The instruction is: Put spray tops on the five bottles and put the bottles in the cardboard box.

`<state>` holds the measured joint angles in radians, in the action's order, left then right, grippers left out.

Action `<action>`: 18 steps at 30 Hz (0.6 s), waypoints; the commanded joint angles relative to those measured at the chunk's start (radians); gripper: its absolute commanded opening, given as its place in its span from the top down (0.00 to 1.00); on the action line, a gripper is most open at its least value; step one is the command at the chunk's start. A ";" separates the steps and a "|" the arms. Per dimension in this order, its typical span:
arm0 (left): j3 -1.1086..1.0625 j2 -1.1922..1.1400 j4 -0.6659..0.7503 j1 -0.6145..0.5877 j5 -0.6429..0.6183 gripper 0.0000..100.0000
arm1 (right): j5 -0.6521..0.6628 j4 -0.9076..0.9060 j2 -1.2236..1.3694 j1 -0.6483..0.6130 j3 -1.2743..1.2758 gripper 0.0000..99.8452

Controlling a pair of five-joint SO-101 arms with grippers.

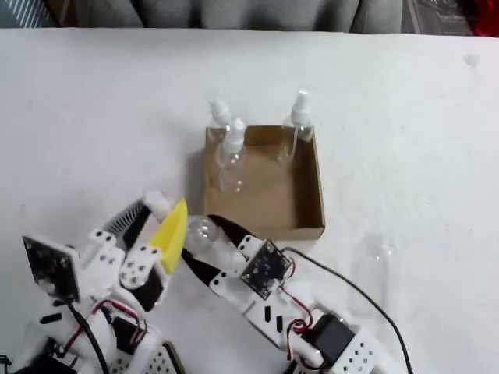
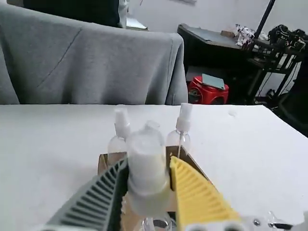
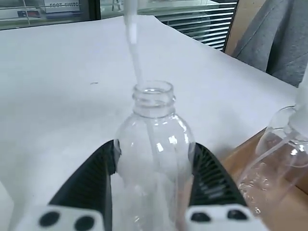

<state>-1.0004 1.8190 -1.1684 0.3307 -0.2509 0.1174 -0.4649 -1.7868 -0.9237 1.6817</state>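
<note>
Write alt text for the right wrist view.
The black-fingered right gripper clamps an open-necked clear plastic bottle, and a thin white spray-top tube angles down to its mouth. Beside it, another clear bottle stands in a brown cardboard box.

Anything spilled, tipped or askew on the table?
Nothing spilled or damaged. The dip tube of the spray top meets the open bottle at a slight slant; three capped bottles stand upright at the cardboard box's far end.
</note>
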 commanded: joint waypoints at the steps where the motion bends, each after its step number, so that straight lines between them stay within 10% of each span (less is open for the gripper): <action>1: -0.054 0.013 0.032 0.024 -0.005 0.98 | -0.005 -0.004 -0.010 0.002 0.008 0.98; 18: -0.086 0.013 0.028 0.136 -0.002 0.98 | -0.005 -0.004 -0.010 0.002 0.008 0.98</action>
<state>-1.0848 1.8297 -1.1515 0.4595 -0.2463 0.1174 -0.4664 -1.7852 -0.9252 1.6817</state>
